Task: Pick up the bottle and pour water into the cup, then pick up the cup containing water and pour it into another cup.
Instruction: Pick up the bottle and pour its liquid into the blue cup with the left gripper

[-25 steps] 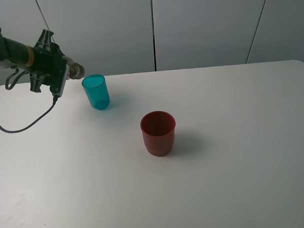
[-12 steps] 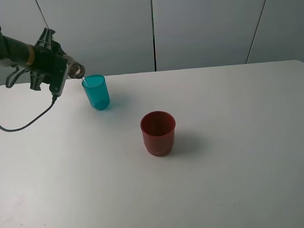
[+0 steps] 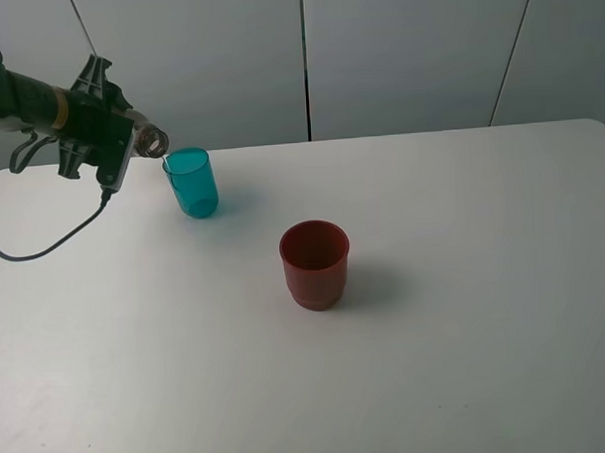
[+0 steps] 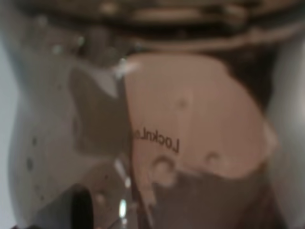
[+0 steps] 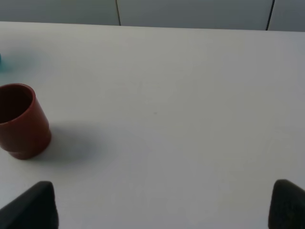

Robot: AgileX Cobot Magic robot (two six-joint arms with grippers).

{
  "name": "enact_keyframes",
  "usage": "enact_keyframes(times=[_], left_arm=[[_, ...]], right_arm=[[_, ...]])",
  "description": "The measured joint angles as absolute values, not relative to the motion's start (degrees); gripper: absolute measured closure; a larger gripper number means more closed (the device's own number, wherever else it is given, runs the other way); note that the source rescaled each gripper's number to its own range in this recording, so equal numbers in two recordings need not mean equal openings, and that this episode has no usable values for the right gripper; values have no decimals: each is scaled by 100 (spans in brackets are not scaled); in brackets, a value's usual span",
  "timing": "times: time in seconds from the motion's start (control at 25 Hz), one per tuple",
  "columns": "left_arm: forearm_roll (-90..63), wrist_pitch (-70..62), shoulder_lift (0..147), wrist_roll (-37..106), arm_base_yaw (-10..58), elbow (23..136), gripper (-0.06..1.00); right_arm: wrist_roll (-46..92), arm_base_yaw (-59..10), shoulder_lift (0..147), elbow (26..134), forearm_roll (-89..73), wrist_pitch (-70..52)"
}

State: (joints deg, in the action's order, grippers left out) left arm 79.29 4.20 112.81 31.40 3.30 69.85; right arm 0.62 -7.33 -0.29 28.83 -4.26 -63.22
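Note:
My left gripper (image 3: 102,134) is shut on the smoky grey-brown bottle (image 3: 153,142) and holds it tipped almost level at the far left. The bottle's open neck sits just above and left of the rim of the teal cup (image 3: 192,183). The bottle fills the left wrist view (image 4: 190,124), blurred. The dark red cup (image 3: 315,264) stands upright near the middle of the table and also shows in the right wrist view (image 5: 21,119). My right gripper (image 5: 161,205) is open and empty, well to the right of the red cup, and is out of the exterior view.
The white table (image 3: 465,330) runs back to a grey panelled wall (image 3: 406,54). A black cable (image 3: 45,250) from the left arm loops onto the table at the left edge.
The bottle has stayed tipped at the teal cup's rim, its neck shifting only slightly. The cups and the right gripper have not moved.

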Motion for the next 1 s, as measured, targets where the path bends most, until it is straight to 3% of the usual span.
enact_keyframes(times=[1.0], left_arm=[[8004,447,11320,3443,330,7259,70]], right_arm=[[62,-733,-29,2883,-426,-6322]])
